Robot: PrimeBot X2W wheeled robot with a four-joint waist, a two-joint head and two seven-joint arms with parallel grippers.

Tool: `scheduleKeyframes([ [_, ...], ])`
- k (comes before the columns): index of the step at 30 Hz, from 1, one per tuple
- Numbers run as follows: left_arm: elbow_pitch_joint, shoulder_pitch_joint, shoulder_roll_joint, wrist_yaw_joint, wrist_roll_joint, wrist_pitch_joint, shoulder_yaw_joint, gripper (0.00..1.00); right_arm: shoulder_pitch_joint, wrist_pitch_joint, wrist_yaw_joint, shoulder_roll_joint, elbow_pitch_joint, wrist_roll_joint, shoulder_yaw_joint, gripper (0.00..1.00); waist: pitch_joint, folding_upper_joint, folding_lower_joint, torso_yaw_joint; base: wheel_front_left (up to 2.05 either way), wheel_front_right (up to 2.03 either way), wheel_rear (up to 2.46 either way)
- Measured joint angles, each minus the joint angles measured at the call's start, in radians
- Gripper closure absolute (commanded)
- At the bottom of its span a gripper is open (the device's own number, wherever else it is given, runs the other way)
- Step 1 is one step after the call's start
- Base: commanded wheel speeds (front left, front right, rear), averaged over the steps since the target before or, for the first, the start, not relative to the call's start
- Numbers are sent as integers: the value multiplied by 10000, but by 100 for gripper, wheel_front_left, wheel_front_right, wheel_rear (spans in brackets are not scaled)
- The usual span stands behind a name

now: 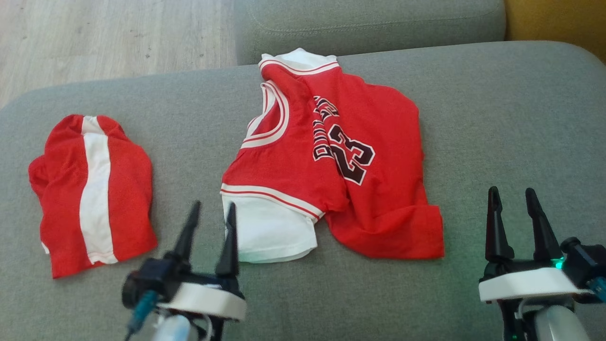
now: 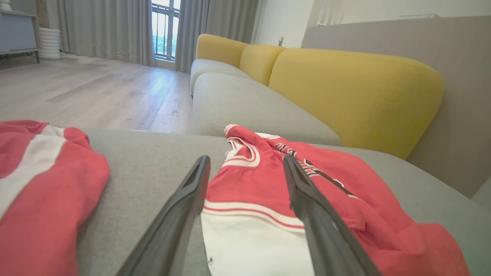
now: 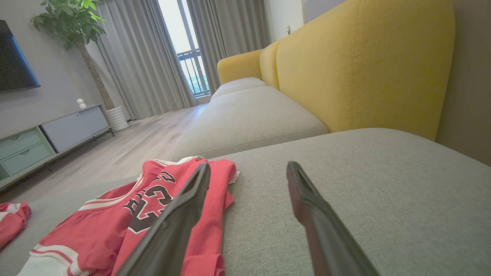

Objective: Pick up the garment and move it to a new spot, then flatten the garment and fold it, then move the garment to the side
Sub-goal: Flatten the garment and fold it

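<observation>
Bare grey cushion (image 1: 511, 132) right of jersey (image 1: 293, 161), open strip between jersey and red cloth (image 1: 128, 189), yellow backrest (image 3: 364, 65) beyond

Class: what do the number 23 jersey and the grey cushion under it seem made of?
Jersey: likely thin synthetic knit, matte; it lies in soft creases. Grey cushion: woven upholstery fabric, matte; a coarse flecked weave shows close up.
</observation>
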Motion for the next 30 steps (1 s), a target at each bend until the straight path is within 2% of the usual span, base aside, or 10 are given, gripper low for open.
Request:
scheduleKeyframes([
  [4, 846, -5, 2, -63, 4, 0, -418, 0, 1, 0, 0, 2, 44, 111, 15, 0, 16, 0, 0, 42, 0, 0, 0],
  [10, 2360, -208, 2, 84, 15, 207, -796, 0, 0, 0, 0, 2, 123, 247, 35, 0, 147, 0, 0, 48, 0, 0, 0],
  [22, 3618, -919, 0, 525, 4, 771, -986, 0, -146, 0, 0, 2, 247, 253, 128, 0, 453, 0, 1, -95, 0, 0, 0],
  [28, 3971, -1209, -2, 545, 0, 1160, -1114, 2, -194, 0, 0, 2, 420, 253, 215, 0, 478, 0, 1, -221, 0, 0, 0],
  [29, 3981, -1244, -2, 543, 0, 1158, -1129, 40, -193, 0, 0, 2, 510, 253, 242, 0, 471, 0, 1, -232, 0, 0, 0],
  [30, 3981, -1265, -2, 541, -2, 1158, -1147, 85, -191, 2, 0, 2, 621, 253, 270, 0, 458, 0, 1, -238, 0, 0, 0],
])
